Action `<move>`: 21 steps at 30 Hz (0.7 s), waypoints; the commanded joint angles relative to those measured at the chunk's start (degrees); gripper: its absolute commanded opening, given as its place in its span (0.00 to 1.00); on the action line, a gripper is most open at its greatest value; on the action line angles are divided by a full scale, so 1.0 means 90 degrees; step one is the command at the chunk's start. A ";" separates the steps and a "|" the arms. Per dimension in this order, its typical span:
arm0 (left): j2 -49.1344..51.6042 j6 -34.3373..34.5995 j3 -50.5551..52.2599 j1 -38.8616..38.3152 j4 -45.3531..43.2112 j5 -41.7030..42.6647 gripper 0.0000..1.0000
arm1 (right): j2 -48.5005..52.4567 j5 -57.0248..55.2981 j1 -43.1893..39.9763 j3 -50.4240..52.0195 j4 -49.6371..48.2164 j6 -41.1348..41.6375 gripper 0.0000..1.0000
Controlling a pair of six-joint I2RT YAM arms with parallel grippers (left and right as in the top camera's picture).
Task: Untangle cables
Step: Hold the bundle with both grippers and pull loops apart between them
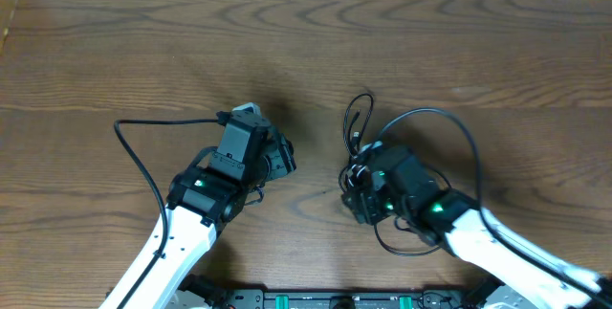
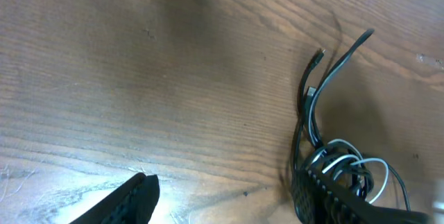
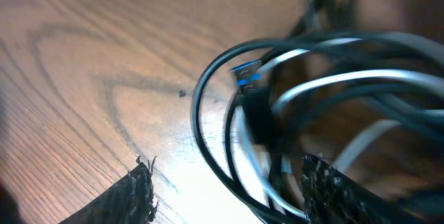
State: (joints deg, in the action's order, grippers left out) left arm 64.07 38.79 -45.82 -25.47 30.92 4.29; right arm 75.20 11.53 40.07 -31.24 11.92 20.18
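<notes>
At left over the wooden table [image 1: 143, 41], found the left gripper [image 2: 222, 182] with jaws standing well apart and only bare wood between them; holding nothing. Noted one finger [image 2: 333, 200] of it in front of the edge of the cable tangle [image 2: 345, 161] in the wrist view; not touching, but held well above the table. From overhead, judged just short of the tangle, with a strip of open table between the two arms. Moving right: logged two free ends [image 2: 366, 35] of dark cord trailing out of the knot toward the far side of the table. Further right, found the tangle sitting directly under the right gripper [image 3: 225, 165], likewise with jaws parted, with loops of black cable [image 3: 198, 102] and white cable [image 3: 347, 82] lying loose in the gap and across one pad; pinching nothing as far as seen, though badly blurred there. Spotted a plug with a blue insert [image 3: 244, 77] in the middle of the loops. Step in hand, by judgement: choosing a purchase on the knot, with separation not yet begun and the cords bunched in one place. Next move calls for closing on a single strand only, preferably the white one, pinning the rest with the left gripper, then drawing that strand out slowly toward the free ends to avoid tightening the knot.
</notes>
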 commanded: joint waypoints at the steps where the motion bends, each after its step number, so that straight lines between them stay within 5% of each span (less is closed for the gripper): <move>1: -0.0061 0.0010 -0.0131 0.0039 0.0022 -0.0100 0.66 | 0.0476 -0.0265 0.0117 -0.0153 -0.0107 0.0282 0.65; 3: -0.0061 0.0010 -0.0131 0.0039 0.0036 -0.0100 0.66 | 0.0610 -0.0238 0.0083 -0.0299 -0.0022 0.0274 0.65; 9: -0.0058 0.0012 -0.0131 0.0036 0.0036 -0.0075 0.66 | 0.0648 -0.0260 0.0192 -0.0471 0.0134 0.0274 0.25; 11: -0.0058 0.0010 -0.0131 0.0036 0.0039 -0.0005 0.66 | 0.0648 -0.0240 0.0202 -0.0474 0.0114 0.0272 0.01; 21: -0.0061 0.0000 -0.0131 0.0039 0.0542 0.0039 0.67 | 0.0597 0.0797 -0.0335 -0.0753 -0.0556 0.1005 0.01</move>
State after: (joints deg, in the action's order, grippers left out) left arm 64.07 38.79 -45.82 -25.39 34.46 4.34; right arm 81.06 14.57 39.31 -35.35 8.03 24.64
